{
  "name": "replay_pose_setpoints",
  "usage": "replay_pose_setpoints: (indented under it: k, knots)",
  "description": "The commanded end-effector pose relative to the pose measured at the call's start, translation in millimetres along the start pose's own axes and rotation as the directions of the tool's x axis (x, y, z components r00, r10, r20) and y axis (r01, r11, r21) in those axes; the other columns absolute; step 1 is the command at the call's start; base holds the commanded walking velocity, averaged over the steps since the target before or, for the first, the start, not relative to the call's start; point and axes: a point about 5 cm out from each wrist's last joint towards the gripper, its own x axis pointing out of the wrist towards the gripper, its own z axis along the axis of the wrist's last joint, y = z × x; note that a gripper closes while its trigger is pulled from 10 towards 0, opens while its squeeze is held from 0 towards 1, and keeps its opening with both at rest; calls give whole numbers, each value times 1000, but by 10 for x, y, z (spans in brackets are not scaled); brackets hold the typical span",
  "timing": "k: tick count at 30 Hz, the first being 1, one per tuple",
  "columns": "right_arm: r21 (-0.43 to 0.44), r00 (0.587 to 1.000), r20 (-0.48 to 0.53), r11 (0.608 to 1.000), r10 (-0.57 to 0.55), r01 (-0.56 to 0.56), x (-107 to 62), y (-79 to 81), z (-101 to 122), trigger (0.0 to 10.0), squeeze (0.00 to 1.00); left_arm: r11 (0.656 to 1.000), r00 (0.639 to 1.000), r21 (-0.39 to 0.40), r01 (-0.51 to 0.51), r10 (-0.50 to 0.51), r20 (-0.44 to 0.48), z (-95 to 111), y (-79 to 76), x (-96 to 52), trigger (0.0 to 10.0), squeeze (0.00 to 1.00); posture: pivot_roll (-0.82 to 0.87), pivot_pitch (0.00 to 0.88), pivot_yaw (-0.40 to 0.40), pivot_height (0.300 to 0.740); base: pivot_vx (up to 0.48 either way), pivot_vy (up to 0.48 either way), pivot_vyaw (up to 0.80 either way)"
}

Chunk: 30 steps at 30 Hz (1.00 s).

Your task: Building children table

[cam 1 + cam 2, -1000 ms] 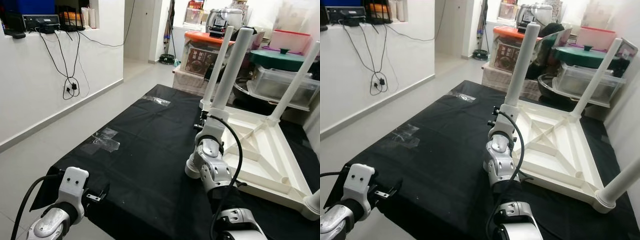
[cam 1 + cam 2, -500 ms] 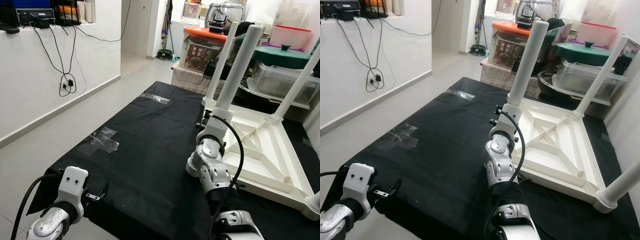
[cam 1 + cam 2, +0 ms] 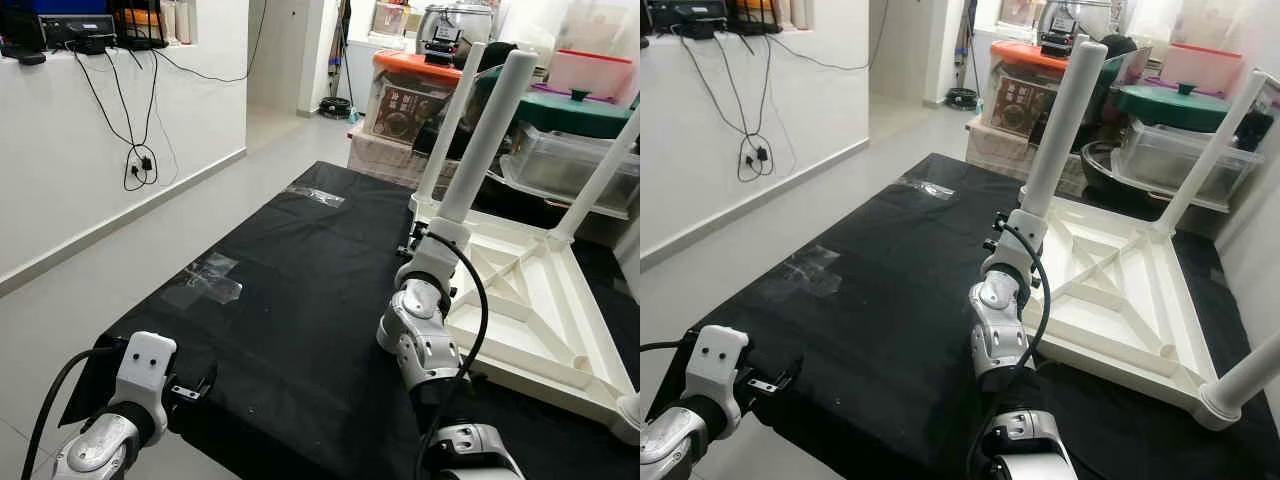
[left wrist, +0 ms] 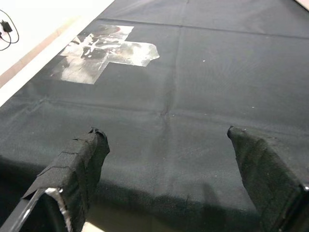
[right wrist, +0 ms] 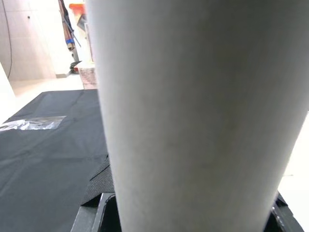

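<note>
A white children's table (image 3: pixel 545 300) lies upside down on a black cloth (image 3: pixel 300 270), its white legs pointing up. My right gripper (image 3: pixel 418 240) is shut around the near-left leg (image 3: pixel 487 135), partway up. In the right wrist view that leg (image 5: pixel 193 106) stands close between the black fingers (image 5: pixel 94 212). Two more legs rise at the far corners (image 3: pixel 452 115) (image 3: pixel 600 165), and a fourth leg (image 3: pixel 1240 385) stands at the near right corner. My left gripper (image 4: pixel 166 145) hovers open over the cloth's near-left edge, its padded fingers (image 4: pixel 79 162) wide apart and holding nothing.
Clear tape patches (image 3: pixel 205 282) are stuck on the cloth. Plastic boxes, a green lid and pots (image 3: pixel 560 120) crowd the floor behind the table. A white wall with hanging cables (image 3: pixel 140 165) runs along the left, with bare tiled floor (image 3: pixel 90 290) between it and the cloth.
The whole picture has shifted a little, so the camera moved. My right gripper stays partway up the leg and the left gripper stays by the cloth's edge.
</note>
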Motion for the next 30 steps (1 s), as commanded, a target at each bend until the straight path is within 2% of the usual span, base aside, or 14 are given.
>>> replay_pose_setpoints:
  k: [1, 8, 10, 11, 12, 14, 15, 30]
  knots:
    - [-14, 975, -150, 986, -165, 165, 45, -351, -356, 0, 0, 1000, 1000, 8, -6, 6, -6, -5, 29, 23, 10000, 0, 111, 0, -82, 740, 0, 0, 0]
    - [-11, 977, -135, 986, -164, 164, 42, -340, -334, 0, 0, 1000, 1000, 11, -3, 3, -5, -2, 31, 29, 10000, 0, 109, 0, -80, 740, 0, 0, 0]
    - [-11, 985, -124, 993, -118, 117, 39, -287, -309, 7373, 0, 1000, 1000, 11, -2, 2, -5, -2, 29, 32, 10000, 0, 109, 0, -81, 740, 0, 0, 0]
    - [-11, 985, -124, 993, -118, 117, 39, -287, -309, 7373, 0, 1000, 1000, 11, -2, 2, -5, -2, 29, 32, 10000, 0, 109, 0, -81, 740, 0, 0, 0]
    - [-8, 988, -119, 995, -99, 98, 37, -264, -299, 8784, 0, 1000, 1000, 11, -1, 1, -5, -3, 27, 32, 10000, 0, 109, 0, -81, 740, 0, 0, 0]
    - [-8, 988, -119, 995, -99, 98, 37, -264, -299, 8784, 0, 1000, 1000, 11, -1, 1, -5, -3, 27, 32, 10000, 0, 109, 0, -81, 740, 0, 0, 0]
    - [-7, 989, -118, 996, -86, 86, 37, -248, -290, 10000, 0, 1000, 1000, 10, 0, 0, -5, -2, 24, 33, 10000, 0, 109, 0, -83, 740, 0, 0, 0]
    - [21, 992, -103, 997, -77, 79, 46, -243, -227, 10000, 0, 1000, 1000, 11, 7, -7, -6, -6, 16, 39, 10000, 0, 106, 0, -86, 740, 0, 0, 0]
